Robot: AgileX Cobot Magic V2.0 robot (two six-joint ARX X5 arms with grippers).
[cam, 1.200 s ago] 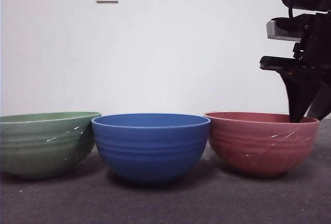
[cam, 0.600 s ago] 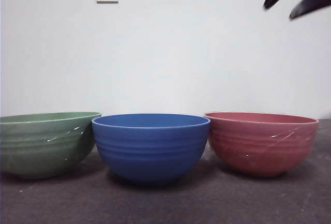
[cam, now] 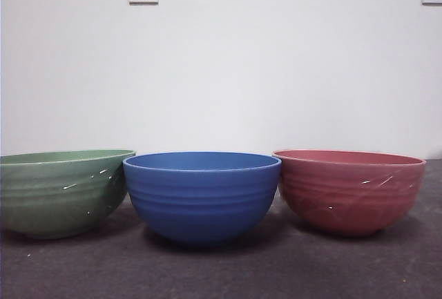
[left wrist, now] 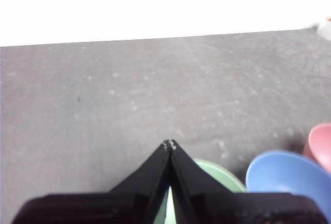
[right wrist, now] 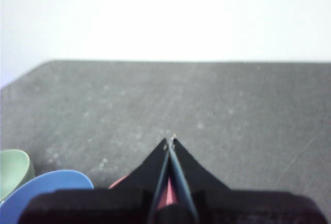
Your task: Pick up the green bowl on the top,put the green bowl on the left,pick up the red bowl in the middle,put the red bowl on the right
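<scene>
Three bowls stand in a row on the grey table — the green bowl on the left, the blue bowl in the middle, the red bowl on the right. Green and blue rims touch or nearly so; blue and red sit just beside each other. The left gripper and right gripper hang above — both pairs of jaws pressed together, holding nothing. Bare tabletop lies open beyond them.
</scene>
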